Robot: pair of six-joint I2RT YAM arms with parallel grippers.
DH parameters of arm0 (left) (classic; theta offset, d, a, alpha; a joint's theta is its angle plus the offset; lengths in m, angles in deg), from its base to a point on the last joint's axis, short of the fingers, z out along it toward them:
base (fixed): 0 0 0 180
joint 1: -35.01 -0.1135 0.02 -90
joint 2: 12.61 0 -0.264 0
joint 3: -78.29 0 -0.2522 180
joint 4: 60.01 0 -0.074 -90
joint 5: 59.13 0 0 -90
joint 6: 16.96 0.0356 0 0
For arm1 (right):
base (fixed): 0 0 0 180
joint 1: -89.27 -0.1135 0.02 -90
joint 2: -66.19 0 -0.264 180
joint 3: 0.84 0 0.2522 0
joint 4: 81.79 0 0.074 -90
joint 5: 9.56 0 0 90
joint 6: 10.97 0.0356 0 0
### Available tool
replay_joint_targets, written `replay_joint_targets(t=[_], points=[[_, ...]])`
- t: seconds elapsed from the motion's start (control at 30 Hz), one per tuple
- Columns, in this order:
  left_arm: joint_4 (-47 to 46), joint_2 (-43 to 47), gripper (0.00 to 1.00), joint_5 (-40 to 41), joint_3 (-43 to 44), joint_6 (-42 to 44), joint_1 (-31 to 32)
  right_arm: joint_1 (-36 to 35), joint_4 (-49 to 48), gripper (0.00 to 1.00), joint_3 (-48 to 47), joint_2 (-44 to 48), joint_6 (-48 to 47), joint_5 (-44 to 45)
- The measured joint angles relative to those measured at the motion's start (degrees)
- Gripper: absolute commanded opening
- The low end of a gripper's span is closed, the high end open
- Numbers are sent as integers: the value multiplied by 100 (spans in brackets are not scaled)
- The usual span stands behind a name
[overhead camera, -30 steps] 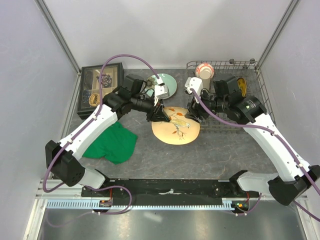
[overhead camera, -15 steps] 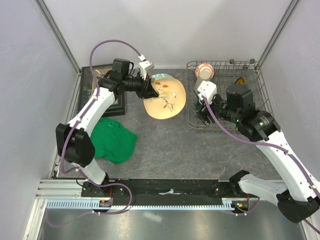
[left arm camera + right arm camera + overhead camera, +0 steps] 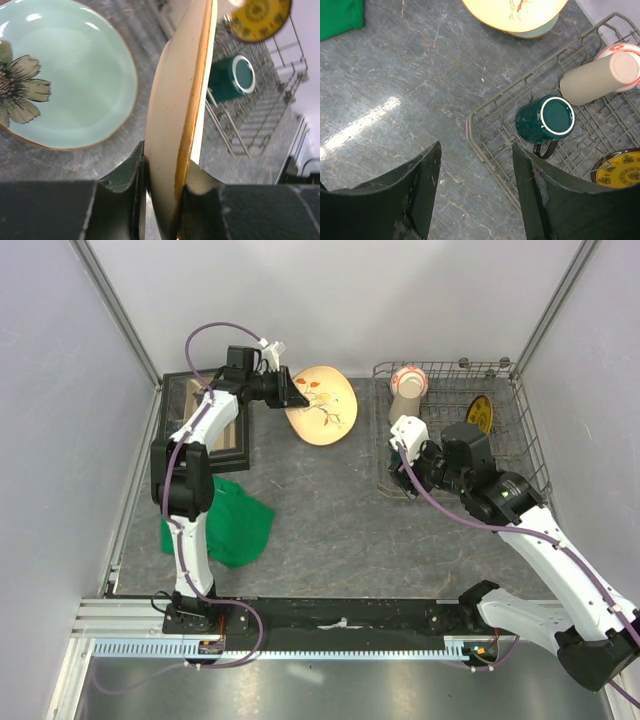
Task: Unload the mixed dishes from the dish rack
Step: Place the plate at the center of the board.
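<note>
Left jaws pinch the cream plate (image 3: 172,100) at 9 o'clock, above the pale green plate (image 3: 70,75); tip it flat, lower softly, then let go; right jaws gape over the green mug (image 3: 545,117) in the dish rack (image 3: 468,131).

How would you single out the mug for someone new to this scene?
Find the grey wire dish rack at the far right of the table. In its near-left corner sits the dark green mug: the only handled piece, darker than the beige cup and yellow-centred plate beside it.
</note>
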Motion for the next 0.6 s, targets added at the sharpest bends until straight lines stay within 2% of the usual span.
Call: replay_joint_targets(t=[0.43,0.6], points=[[-857,-1921,2,-160,1416,-1633,-184,0,-251,67,468,4,0,173],[-1067,-2295,1,-136,1585,-2002,-184,0,-293,67,507,11,-2,212]])
